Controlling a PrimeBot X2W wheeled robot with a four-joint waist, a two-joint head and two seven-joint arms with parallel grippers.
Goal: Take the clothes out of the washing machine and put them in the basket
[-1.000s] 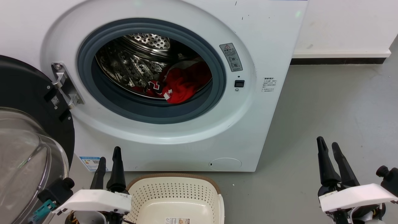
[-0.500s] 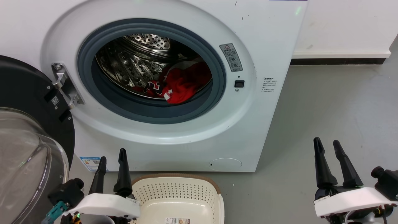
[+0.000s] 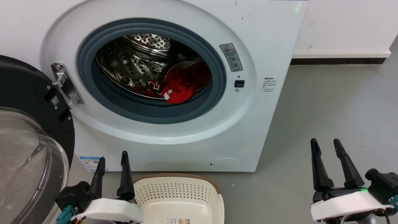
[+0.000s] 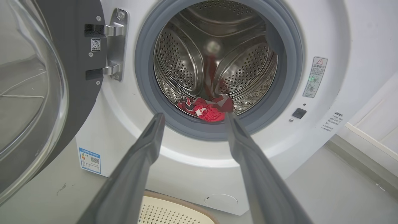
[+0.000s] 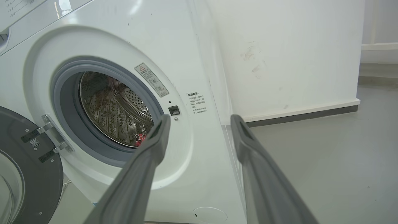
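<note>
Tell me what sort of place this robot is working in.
Likely a laundry or utility room: a front-loading washing machine with its door open, a perforated basket before it, bare grey floor and white wall.

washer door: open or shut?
Open. The door is swung left on its hinge, leaving the drum and the clothes exposed.

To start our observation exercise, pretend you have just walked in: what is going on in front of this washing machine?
A two-armed robot faces a white front-loading washing machine whose round glass door is swung open on the robot's left. The red jerseys lie in the steel drum; no clothes show in the cream laundry basket on the floor below the opening. The left claw and right claw are both open and empty, held low outside the machine, so nothing has been picked up yet.
</note>
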